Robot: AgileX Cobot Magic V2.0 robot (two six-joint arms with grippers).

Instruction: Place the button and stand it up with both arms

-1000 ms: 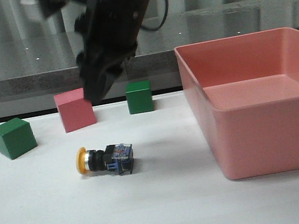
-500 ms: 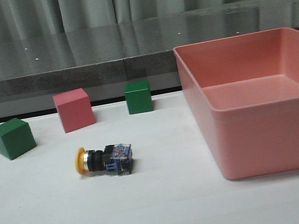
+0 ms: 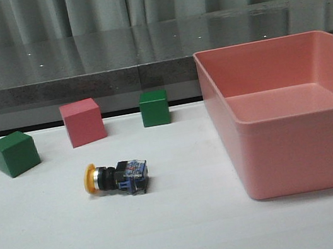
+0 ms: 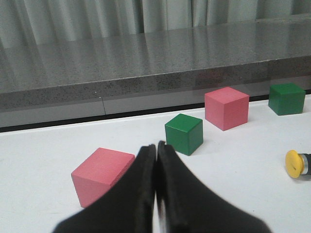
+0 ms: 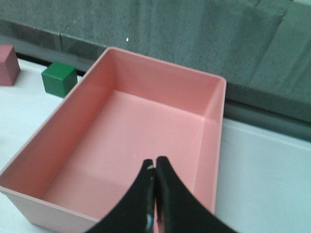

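Front view: the button [image 3: 116, 177] lies on its side on the white surface [image 3: 173, 238], left of the pink bin [image 3: 296, 135], yellow cap pointing away from it; open room all round.

Left wrist view: left gripper [image 4: 156, 160], jaws together and empty, faces a pink cube [image 4: 102, 174] and green cube [image 4: 183, 134]; it should open, then approach the cap.

Right wrist view: right gripper [image 5: 154, 180], jaws together, points toward the bin; it must clear the rim.
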